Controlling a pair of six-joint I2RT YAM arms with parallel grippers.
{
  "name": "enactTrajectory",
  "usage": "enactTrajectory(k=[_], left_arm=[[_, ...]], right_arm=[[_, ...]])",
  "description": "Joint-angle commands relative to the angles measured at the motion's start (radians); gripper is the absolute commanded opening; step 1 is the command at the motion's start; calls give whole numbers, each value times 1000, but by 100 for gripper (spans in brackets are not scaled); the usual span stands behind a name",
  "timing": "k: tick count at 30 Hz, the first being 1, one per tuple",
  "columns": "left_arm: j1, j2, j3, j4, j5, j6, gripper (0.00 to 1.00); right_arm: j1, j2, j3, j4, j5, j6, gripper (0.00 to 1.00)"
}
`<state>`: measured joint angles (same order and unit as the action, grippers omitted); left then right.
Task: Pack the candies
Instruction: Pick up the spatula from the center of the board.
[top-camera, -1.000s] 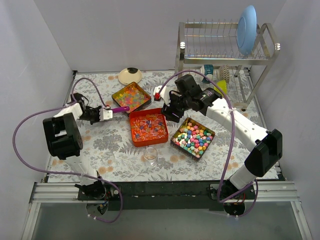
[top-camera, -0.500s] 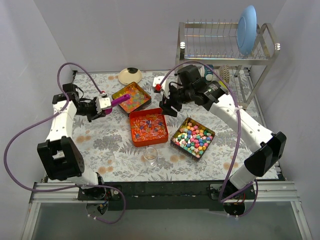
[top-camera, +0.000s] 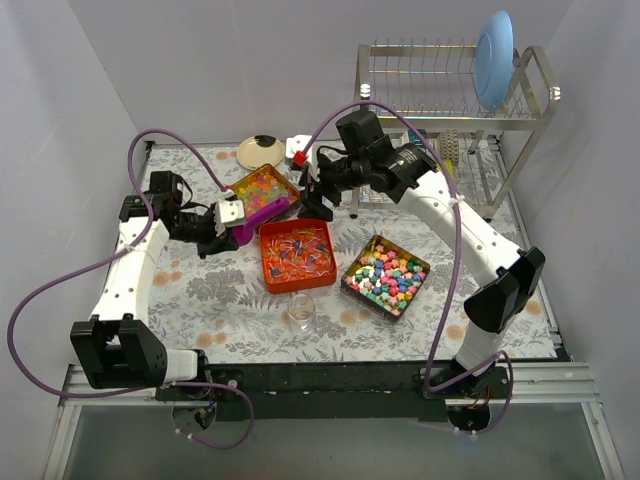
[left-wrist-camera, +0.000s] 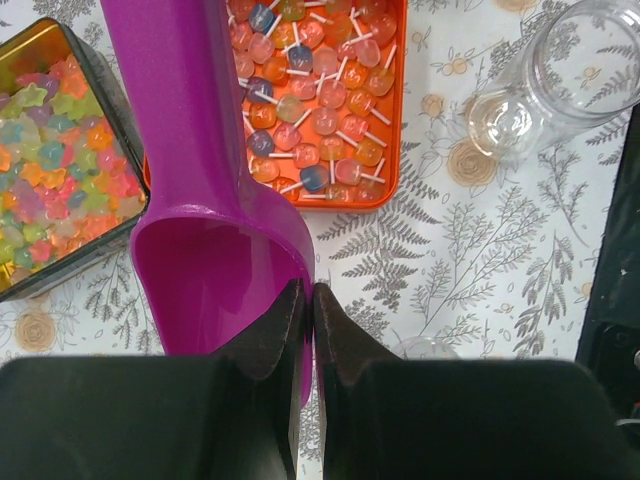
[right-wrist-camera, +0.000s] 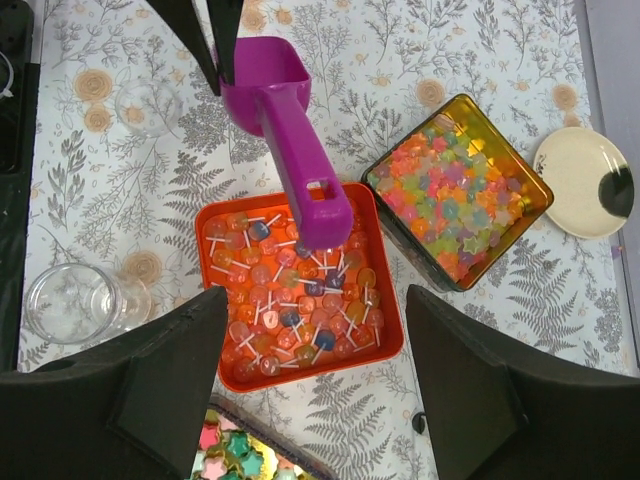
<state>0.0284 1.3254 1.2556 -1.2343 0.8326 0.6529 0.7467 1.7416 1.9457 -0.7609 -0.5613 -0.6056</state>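
Note:
The candies lie in three trays: star-shaped gummies in a gold tin (top-camera: 262, 190) (right-wrist-camera: 455, 200), unwrapped lollipops in an orange tray (top-camera: 298, 252) (left-wrist-camera: 315, 110) (right-wrist-camera: 300, 290), and pastel chunks in a second tin (top-camera: 387, 277). My left gripper (top-camera: 232, 222) (left-wrist-camera: 308, 290) is shut on the bowl rim of the purple scoop (top-camera: 262, 212) (left-wrist-camera: 200, 200) (right-wrist-camera: 285, 120). The scoop is empty, and its handle reaches over the orange tray's edge. My right gripper (top-camera: 322, 195) (right-wrist-camera: 318, 298) hangs open above the orange tray, holding nothing.
A clear glass jar (top-camera: 300, 310) (left-wrist-camera: 570, 70) (right-wrist-camera: 75, 300) stands in front of the orange tray. A cream plate (top-camera: 260, 150) (right-wrist-camera: 590, 180) sits at the back. A dish rack (top-camera: 455, 90) with a blue plate fills the back right corner.
My left arm has swung right, carrying the scoop toward the gold tin and the orange tray. My right gripper has moved back and left and opened wider.

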Motion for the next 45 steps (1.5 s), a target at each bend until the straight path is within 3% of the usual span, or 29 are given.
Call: enactTrajectory(k=[1, 22, 25, 35, 38, 42, 43, 44, 45], left_arm=[[-47, -55, -1, 13, 54, -76, 0], [-90, -29, 30, 87, 88, -144, 0], [-90, -25, 31, 85, 88, -141, 0], [-90, -20, 39, 96, 94, -141, 0], [-90, -25, 47, 108, 92, -141, 0], [-90, -26, 56, 118, 102, -151, 0], [-90, -25, 59, 113, 106, -150, 0], [-90, -26, 57, 110, 106, -147, 0], [-90, -23, 60, 104, 103, -139, 0]], right_arm=[[19, 39, 93, -6, -29, -33, 79], [86, 162, 136, -11, -31, -31, 72], [88, 171, 137, -5, -31, -25, 66], [89, 144, 67, 9, -38, 10, 24], [89, 116, 4, 9, -40, 9, 19], [89, 85, -59, 6, -25, 0, 24], [89, 79, -70, 6, -20, 0, 30], [89, 73, -68, 2, -19, 0, 49], [89, 69, -64, 0, -15, 4, 56]])
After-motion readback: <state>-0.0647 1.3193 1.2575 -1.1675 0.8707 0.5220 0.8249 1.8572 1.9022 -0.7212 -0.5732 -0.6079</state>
